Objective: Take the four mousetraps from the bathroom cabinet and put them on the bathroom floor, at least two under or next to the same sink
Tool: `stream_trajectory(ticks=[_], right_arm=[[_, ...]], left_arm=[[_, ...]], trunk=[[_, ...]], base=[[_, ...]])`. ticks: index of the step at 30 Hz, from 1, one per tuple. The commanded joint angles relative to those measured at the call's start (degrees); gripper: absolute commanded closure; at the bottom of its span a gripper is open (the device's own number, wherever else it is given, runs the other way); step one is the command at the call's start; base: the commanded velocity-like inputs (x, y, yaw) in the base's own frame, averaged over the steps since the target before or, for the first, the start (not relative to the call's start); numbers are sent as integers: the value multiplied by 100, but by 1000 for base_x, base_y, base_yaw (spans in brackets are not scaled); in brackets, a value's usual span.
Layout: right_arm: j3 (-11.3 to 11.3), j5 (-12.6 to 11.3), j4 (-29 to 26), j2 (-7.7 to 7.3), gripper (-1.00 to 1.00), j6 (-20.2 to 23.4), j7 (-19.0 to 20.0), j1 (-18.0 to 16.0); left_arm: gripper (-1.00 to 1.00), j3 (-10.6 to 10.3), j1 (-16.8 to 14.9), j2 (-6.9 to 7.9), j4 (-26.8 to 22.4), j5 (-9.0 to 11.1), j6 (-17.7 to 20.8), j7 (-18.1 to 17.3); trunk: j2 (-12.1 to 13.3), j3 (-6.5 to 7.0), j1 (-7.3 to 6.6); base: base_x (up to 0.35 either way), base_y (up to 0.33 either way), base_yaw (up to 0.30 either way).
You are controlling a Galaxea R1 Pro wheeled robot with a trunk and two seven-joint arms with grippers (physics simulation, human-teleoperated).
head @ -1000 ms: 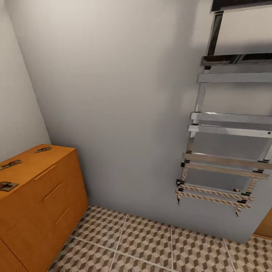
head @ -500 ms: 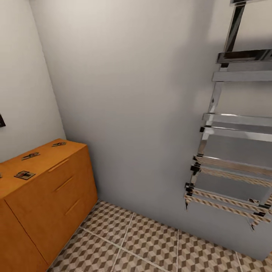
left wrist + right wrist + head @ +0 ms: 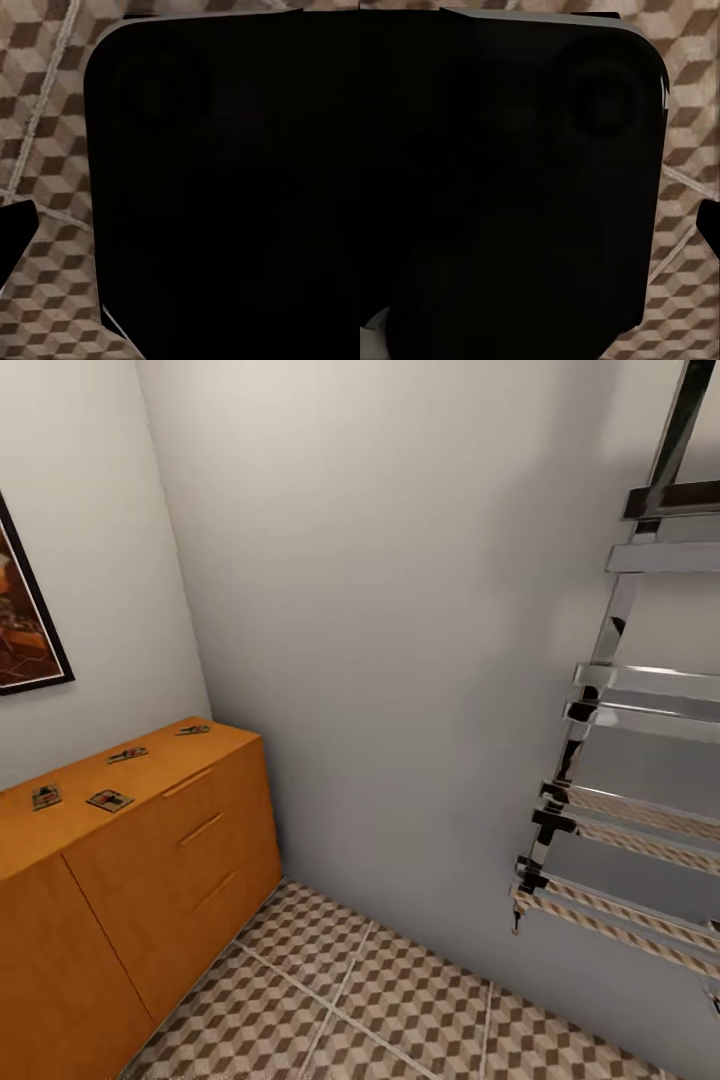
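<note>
Mousetraps, all four of them, sit in a loose row along the flat top of the cabinet [image 3: 150,860] at the head view's left: one at the far end near the wall corner [image 3: 194,730], one a little nearer [image 3: 127,754], then a pair closer in [image 3: 110,800] and [image 3: 45,797]. None is on the bathroom floor [image 3: 400,1010] yet, so judging by this, the task has barely started.

Both wrist views look down past a large dark body [image 3: 225,187] onto cube-patterned tile, and neither shows me a claw clearly. A black sliver at the edge of the left wrist view could be a fingertip, but I cannot tell whether either claw is open or closed, or holding anything.

Now the risks. These traps are tiny and flat against the wood, so a claw coming down slightly off could skid one along the top or knock it off the back edge against the wall. The nearer two lie close together; a grab at one may nudge its neighbour. A chrome towel rail [image 3: 640,800] juts from the wall on the right, and a framed picture [image 3: 25,630] hangs above the cabinet, so a wide arm swing in this narrow corner could clip either. No sink visible from here, so placement could easily land in the wrong spot.
</note>
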Motion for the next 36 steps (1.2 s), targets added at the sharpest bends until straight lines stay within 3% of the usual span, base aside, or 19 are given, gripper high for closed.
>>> stream_trajectory(ticks=[1, 28, 36], right_arm=[[0, 1, 0, 1, -100, -20, -4, 0], [-1, 1, 0, -3, -100, -43, -11, 0], [1, 1, 6, 0, -100, -409, -12, 0]], left_arm=[[-100, 1, -1, 0, 2, 3, -40, -2], [-100, 1, -1, 0, 5, 5, -114, -2], [-100, 1, -1, 0, 7, 5, -114, -2]], trunk=[[-2, -6, 0], [-2, -61, 0], [-2, -62, 0]], base=[[0, -24, 245], [0, -2, 237], [0, 0, 130]])
